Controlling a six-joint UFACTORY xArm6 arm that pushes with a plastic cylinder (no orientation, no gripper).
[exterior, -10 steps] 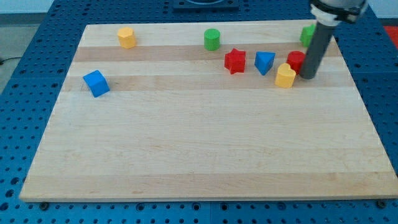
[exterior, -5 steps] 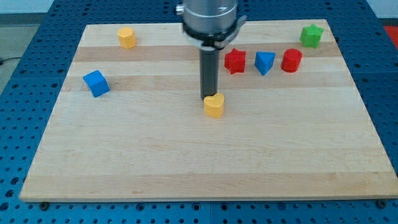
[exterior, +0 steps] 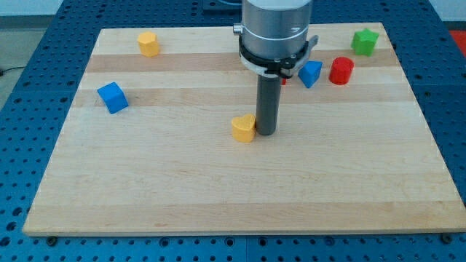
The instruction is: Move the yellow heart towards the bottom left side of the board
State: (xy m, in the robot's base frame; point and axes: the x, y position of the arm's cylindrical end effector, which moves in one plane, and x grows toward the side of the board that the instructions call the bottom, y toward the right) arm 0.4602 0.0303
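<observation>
The yellow heart lies near the middle of the wooden board. My tip stands on the board right against the heart's right side. The rod rises straight up from there, and the arm's grey body above it hides the green cylinder and most of the red star.
A blue cube sits at the view's left. A yellow hexagonal block is at the top left. A blue triangular block, a red cylinder and a green star are at the top right.
The heart has slid from the top right to the board's middle, then slightly left and down. My tip has moved from behind the heart to its right side.
</observation>
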